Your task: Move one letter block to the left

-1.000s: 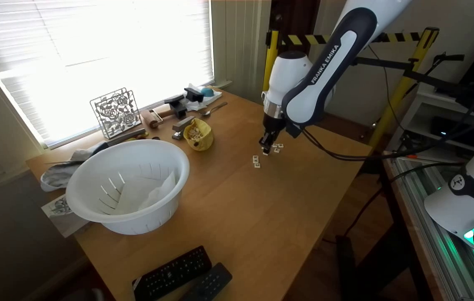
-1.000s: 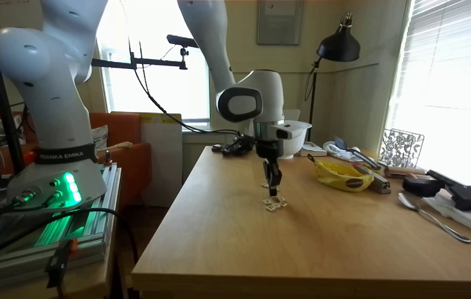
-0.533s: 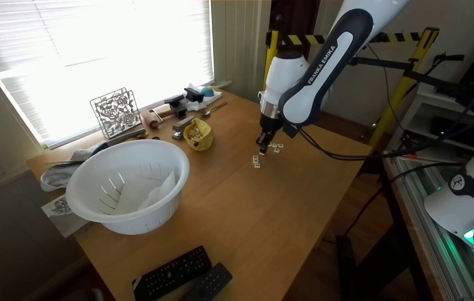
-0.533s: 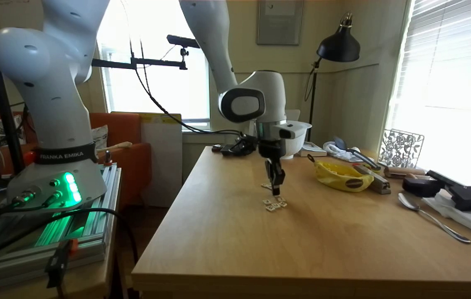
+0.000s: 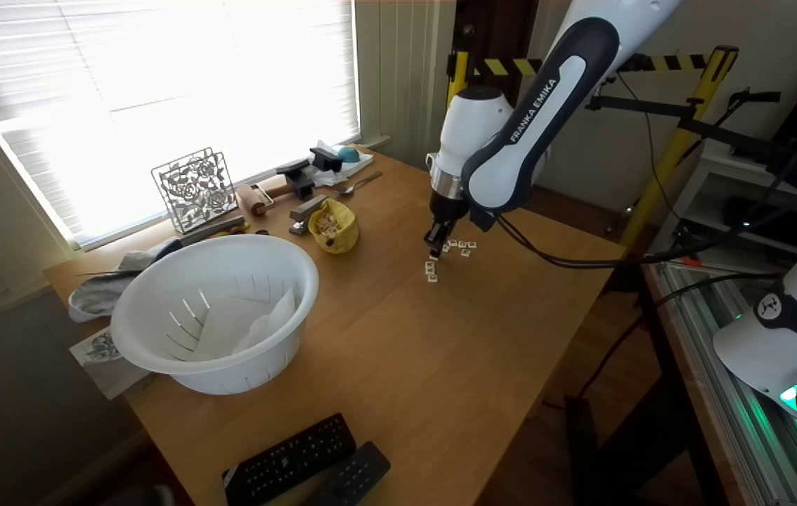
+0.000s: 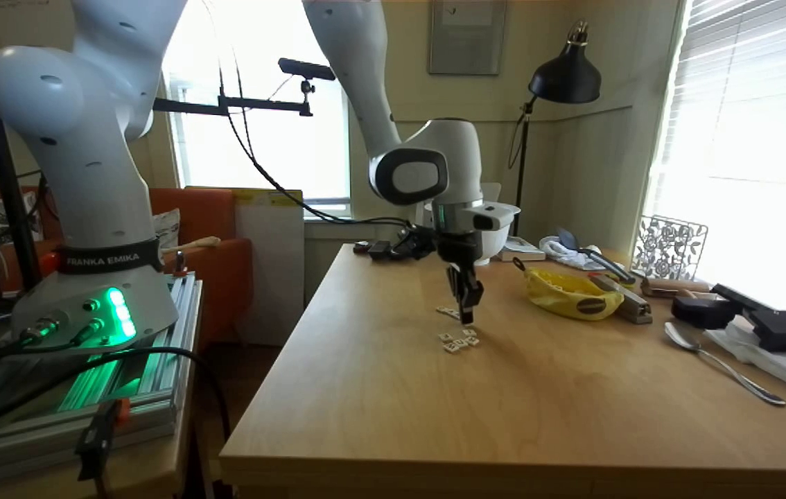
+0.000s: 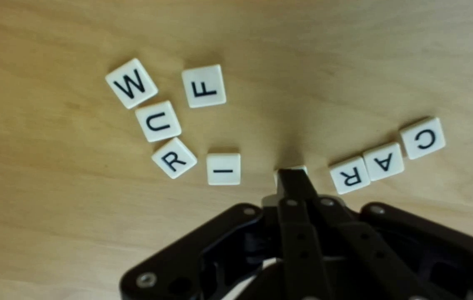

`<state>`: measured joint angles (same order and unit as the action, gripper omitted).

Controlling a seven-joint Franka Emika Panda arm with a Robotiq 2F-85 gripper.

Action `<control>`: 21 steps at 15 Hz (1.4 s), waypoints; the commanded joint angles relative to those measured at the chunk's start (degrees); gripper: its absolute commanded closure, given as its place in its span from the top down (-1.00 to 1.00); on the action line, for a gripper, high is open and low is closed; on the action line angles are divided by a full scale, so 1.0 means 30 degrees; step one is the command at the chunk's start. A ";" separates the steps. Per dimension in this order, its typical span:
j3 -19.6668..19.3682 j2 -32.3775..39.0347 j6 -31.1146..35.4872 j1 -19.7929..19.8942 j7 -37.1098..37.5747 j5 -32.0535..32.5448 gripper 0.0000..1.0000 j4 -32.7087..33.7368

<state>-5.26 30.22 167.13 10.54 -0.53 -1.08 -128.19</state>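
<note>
White letter blocks lie flat on the wooden table. In the wrist view, W (image 7: 131, 83), U (image 7: 158, 121), R (image 7: 174, 158), F (image 7: 204, 86) and I (image 7: 223, 168) are on the left. Another R (image 7: 350, 175), A (image 7: 383, 161) and C (image 7: 423, 137) form a row on the right. My gripper (image 7: 293, 171) is shut, its fingers together, over one more block (image 7: 302, 168) between the I and the right-hand R. The fingers hide most of that block and its letter. My gripper shows low at the table in both exterior views (image 5: 435, 251) (image 6: 466, 320).
A white bowl (image 5: 124, 309), a yellow pouch (image 5: 337, 235) of blocks, a stapler (image 5: 308, 206) and a spoon (image 5: 360, 184) stand or lie on the table. Two dark remotes (image 5: 293, 457) (image 5: 349, 478) lie at its near end.
My gripper has slid along the table away from the W-U-R group toward the C-A-R row. The block under its fingertips has moved with it. The I block now shows behind it.
</note>
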 commanded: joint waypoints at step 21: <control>0.1542 0.0933 0.0016 0.1230 -0.3811 0.0070 -1.00 0.0322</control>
<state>-1.78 30.35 167.13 13.35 -11.04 -1.06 -127.84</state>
